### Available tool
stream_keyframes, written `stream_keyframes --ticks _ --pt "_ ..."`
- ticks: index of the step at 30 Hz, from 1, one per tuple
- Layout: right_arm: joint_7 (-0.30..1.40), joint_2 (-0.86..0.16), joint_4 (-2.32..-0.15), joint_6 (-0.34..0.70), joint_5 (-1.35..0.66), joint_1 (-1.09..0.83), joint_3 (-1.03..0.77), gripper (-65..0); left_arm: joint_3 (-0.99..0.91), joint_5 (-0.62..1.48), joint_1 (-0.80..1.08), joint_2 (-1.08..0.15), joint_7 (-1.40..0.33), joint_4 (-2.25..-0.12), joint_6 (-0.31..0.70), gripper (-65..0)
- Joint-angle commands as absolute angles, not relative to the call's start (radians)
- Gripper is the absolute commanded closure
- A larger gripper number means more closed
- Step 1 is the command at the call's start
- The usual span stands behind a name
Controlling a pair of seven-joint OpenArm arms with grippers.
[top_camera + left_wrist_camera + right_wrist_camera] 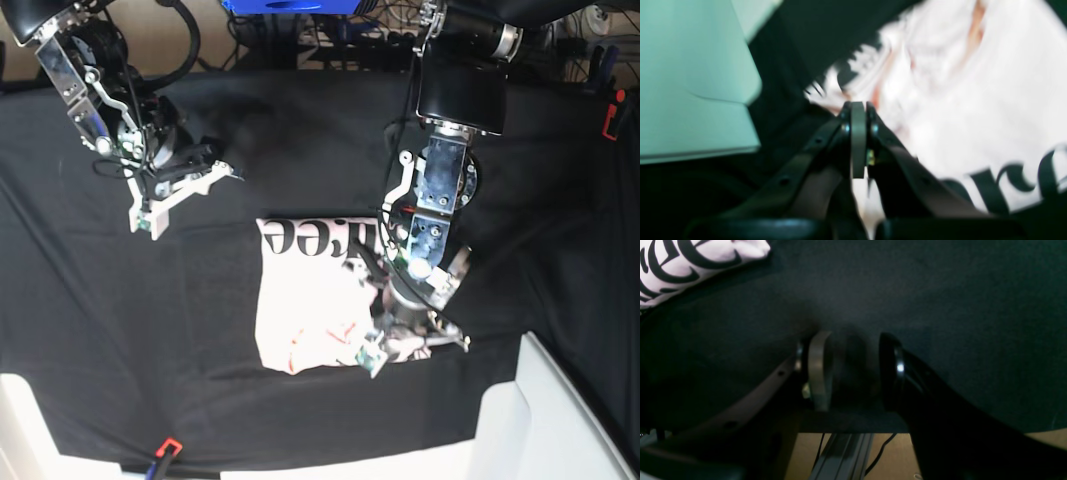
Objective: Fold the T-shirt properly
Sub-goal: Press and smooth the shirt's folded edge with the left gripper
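Here's the T-shirt [310, 300], partly folded into a rough block in the middle of the black table cloth [300, 130], its pale pink fabric up and a strip of black lettering along the far edge. Everything gets placed from that shirt.

The left gripper [395, 325] is just above the shirt's near corner, on the side toward the white bin [570, 420]. In the left wrist view the left gripper [858, 110] has its jaws pressed fully together, grey pad squeezed flat between them (the picture is badly smeared, mind you). The tips sit at the shirt's rumpled edge [973, 100], but whether any cloth is pinched between them I cannot tell. Big black letters run across the fabric just beyond the fingers.

Well away from the shirt, off toward the far corner of the cloth, the right gripper [185, 180] hangs above the bare black cloth. In its own camera, the right gripper [853, 370] stands partly open with nothing between the jaws, and only a lettered corner of the shirt [690, 263] peeks in at the frame's upper edge.
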State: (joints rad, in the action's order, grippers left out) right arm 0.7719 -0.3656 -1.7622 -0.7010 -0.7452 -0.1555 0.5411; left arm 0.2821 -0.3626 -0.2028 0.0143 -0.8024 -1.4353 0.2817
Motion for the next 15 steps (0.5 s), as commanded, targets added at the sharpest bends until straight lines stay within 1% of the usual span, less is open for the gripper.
stream_keyframes --ticks 1,8,11,15 --pt "0.76 -0.374 -1.778 -0.698 -0.742 -0.145 0.536 -21.2 0.285 -0.367 -0.22 0.01 -0.786 -1.438 0.271 0.0" --pt "0.76 -0.374 -1.778 -0.698 -0.742 -0.15 0.536 -21.2 0.289 -0.366 -0.151 -0.004 -0.786 -1.426 0.271 0.0" --pt "0.76 -0.374 -1.779 -0.698 -0.743 -0.151 0.536 -21.2 0.283 -0.364 -0.16 -0.005 -0.78 -1.369 0.271 0.0" --pt "0.762 -0.357 -1.779 -0.698 -0.743 -0.151 0.538 -21.2 0.283 -0.36 -0.22 -0.005 -0.776 -1.276 0.271 0.0"
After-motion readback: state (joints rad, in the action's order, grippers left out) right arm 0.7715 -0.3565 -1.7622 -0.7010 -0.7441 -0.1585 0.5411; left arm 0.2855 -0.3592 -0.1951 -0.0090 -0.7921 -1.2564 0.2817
